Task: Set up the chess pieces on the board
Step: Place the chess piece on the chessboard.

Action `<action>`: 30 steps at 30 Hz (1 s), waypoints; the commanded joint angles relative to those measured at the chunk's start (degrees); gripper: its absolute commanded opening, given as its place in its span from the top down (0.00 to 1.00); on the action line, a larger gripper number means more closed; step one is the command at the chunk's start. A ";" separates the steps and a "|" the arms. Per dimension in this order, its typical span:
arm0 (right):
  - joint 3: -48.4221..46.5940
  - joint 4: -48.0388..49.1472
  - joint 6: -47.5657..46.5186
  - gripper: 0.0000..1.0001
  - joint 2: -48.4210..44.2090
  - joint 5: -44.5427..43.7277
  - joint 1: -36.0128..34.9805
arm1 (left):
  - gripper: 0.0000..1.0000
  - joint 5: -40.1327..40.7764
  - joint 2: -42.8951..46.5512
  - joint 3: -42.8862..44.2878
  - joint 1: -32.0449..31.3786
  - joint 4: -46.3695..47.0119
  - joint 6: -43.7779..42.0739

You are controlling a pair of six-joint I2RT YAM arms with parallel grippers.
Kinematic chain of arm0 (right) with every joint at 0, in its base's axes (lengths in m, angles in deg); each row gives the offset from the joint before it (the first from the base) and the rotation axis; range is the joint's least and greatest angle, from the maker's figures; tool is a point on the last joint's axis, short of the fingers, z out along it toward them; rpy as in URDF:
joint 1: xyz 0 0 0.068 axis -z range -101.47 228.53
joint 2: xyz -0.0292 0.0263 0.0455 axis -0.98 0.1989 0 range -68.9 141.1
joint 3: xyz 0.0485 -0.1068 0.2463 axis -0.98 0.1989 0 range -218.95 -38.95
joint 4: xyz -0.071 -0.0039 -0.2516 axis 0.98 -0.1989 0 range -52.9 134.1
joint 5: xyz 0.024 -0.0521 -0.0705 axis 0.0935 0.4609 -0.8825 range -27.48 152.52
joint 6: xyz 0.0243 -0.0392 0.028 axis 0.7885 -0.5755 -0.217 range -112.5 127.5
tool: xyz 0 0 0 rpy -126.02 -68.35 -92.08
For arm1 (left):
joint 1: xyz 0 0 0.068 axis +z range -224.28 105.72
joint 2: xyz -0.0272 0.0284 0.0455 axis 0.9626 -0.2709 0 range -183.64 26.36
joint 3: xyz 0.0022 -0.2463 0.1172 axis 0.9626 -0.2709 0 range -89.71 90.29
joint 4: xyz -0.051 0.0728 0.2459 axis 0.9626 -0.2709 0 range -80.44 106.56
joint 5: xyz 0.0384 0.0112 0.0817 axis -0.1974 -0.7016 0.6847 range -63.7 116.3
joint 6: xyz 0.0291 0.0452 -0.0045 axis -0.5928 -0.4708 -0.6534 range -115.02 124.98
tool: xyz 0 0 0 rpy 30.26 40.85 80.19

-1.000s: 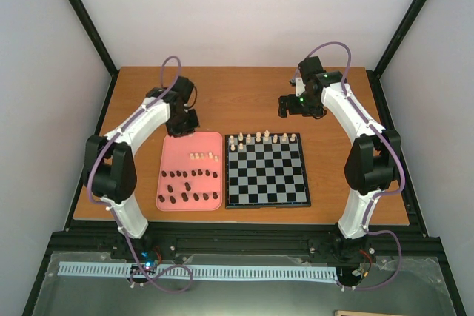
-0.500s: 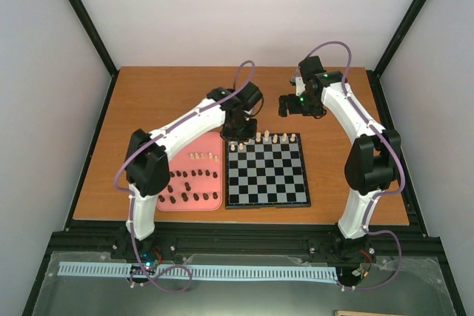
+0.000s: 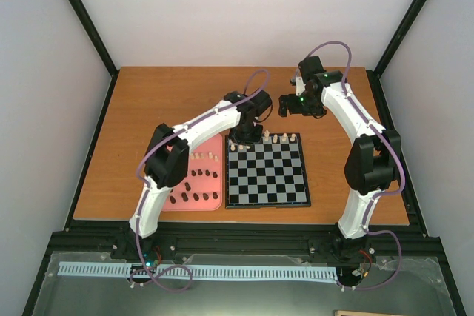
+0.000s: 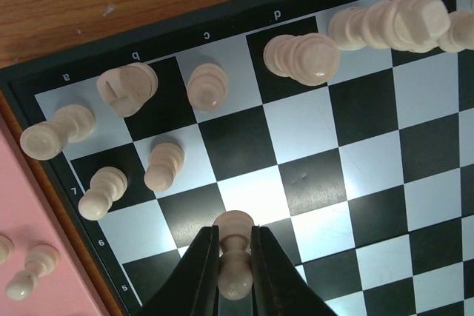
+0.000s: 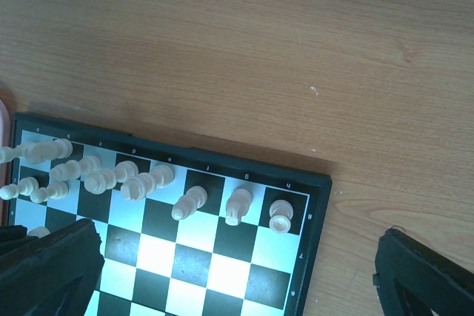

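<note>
The board point(image 3: 268, 179) lies at the table's middle. Cream pieces point(image 3: 278, 138) stand along its far row. My left gripper point(image 3: 241, 137) hangs over the board's far-left corner. In the left wrist view it point(image 4: 235, 240) is shut on a cream pawn point(image 4: 235, 260), held just above the squares near column c. Two cream pawns point(image 4: 164, 166) stand on the second row beside it, behind them the back-row pieces point(image 4: 304, 57). My right gripper point(image 3: 286, 106) hovers open and empty behind the board's far edge; its wrist view shows the board point(image 5: 222, 257) below.
A pink tray point(image 3: 194, 208) lies left of the board, holding a few cream pieces point(image 3: 201, 157) and several dark brown pieces point(image 3: 194, 185). The left arm reaches across the tray's far part. Bare wood surrounds the board at the far and right sides.
My left arm has swung right from above the pink tray to the board's far-left corner. The right arm has not moved.
</note>
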 commanded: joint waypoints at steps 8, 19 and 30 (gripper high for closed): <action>-0.31 0.34 -0.10 0.00 0.96 -0.24 0.38 | 0.93 0.87 -2.44 1.98 -0.35 1.27 -1.06; -0.32 0.37 -0.19 0.00 1.60 0.02 0.38 | 0.93 1.34 -5.73 3.44 -0.35 2.55 -1.35; -0.68 0.31 -0.14 0.00 2.13 0.17 0.46 | 0.93 2.56 -6.63 4.19 -0.35 3.11 -1.65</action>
